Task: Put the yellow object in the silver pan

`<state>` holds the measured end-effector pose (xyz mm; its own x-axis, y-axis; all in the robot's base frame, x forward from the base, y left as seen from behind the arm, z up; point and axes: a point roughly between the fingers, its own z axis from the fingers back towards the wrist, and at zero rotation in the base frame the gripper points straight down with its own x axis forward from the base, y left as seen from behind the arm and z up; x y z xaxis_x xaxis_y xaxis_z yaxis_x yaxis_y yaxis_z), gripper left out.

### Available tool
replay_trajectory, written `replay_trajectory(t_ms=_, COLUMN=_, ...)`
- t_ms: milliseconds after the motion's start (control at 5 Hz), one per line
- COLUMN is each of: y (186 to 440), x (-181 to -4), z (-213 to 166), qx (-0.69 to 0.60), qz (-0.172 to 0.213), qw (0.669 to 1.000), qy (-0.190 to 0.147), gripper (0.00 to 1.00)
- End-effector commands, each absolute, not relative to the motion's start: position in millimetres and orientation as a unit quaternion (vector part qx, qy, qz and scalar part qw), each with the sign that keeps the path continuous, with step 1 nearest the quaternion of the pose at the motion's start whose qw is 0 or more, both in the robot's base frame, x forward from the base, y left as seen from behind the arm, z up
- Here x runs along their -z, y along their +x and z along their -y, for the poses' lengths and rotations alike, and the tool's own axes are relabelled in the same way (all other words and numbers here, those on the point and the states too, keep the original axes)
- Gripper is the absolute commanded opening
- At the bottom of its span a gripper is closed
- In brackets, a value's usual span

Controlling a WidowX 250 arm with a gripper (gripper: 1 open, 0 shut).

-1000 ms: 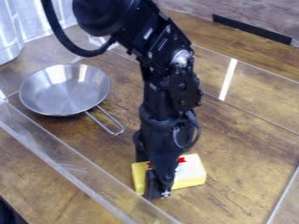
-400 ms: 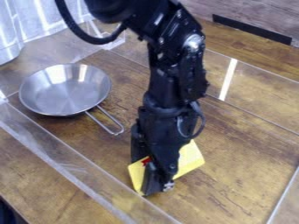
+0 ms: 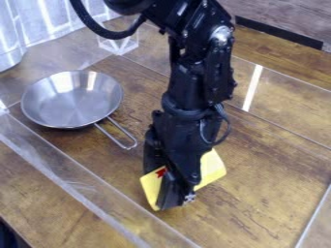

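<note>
The yellow object (image 3: pixel 207 170), a small yellow block with a white label showing red marks, is tilted with one end raised off the wooden table. My gripper (image 3: pixel 179 194) points straight down and is shut on the yellow object, its black fingers covering much of the block's middle. The silver pan (image 3: pixel 72 99) is a round shiny frying pan lying to the upper left, with its wire-loop handle (image 3: pixel 119 134) pointing toward the gripper. A stretch of bare table separates the pan from the block.
The wooden table (image 3: pixel 278 145) has a clear plastic sheet or wall along its near-left edge (image 3: pixel 77 189). A metallic container (image 3: pixel 11 44) stands at the far left. The black arm (image 3: pixel 195 68) rises above the block.
The gripper has risen slightly and rolled a little with the yellow block, which now tilts with one end up. The arm's upper part has shifted right. The pan has not moved.
</note>
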<state>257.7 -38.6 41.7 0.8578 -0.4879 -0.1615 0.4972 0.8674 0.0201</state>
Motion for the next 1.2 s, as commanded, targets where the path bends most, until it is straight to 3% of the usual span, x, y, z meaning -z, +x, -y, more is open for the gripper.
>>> replay_trajectory(t_ms=0, y=268.3, x=-61.8, z=44.7, qx=0.263, qz=-0.041, qw=0.963, qy=0.038, gripper=0.00)
replay_trajectory(t_ms=1000, y=269.5, x=-73.1, z=43.1, qx=0.250, qz=-0.041, qw=0.966, qy=0.058, gripper=0.00)
